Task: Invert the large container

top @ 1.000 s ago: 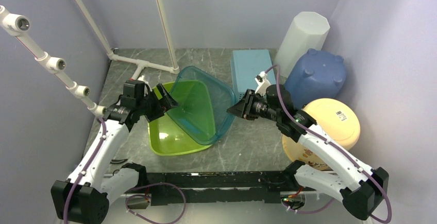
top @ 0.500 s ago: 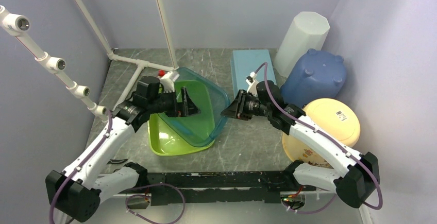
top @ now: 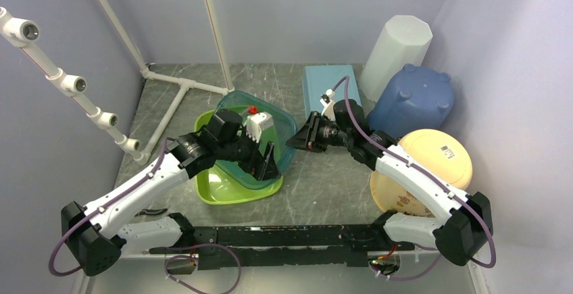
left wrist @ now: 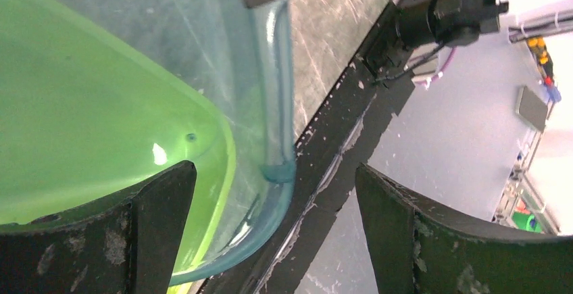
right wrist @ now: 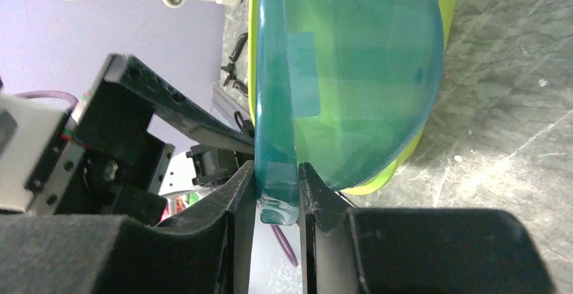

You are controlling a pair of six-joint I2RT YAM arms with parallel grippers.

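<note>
Teal translucent plastic container (right wrist: 358,71) is tilted on edge over the lime-green plastic basin (top: 219,189), its rim clamped by the right pincer (right wrist: 277,186). The left pincer (left wrist: 273,196) is spread wide. With only this thin-edge grip, the container could be twisted loose and dropped.

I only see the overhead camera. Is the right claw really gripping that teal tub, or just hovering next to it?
Observer: Gripping. In the right wrist view the right gripper has both fingers pressed on the rim of the teal tub.
Operator: And the left one, reaching into it?
Observer: The left gripper is wide open. In its wrist view a corner of the rim sits between its fingers, touching neither.
Operator: Is the green tub clamped too?
Observer: No. Only the teal rim is between the right fingers; the green tub shows behind the teal wall.
</note>
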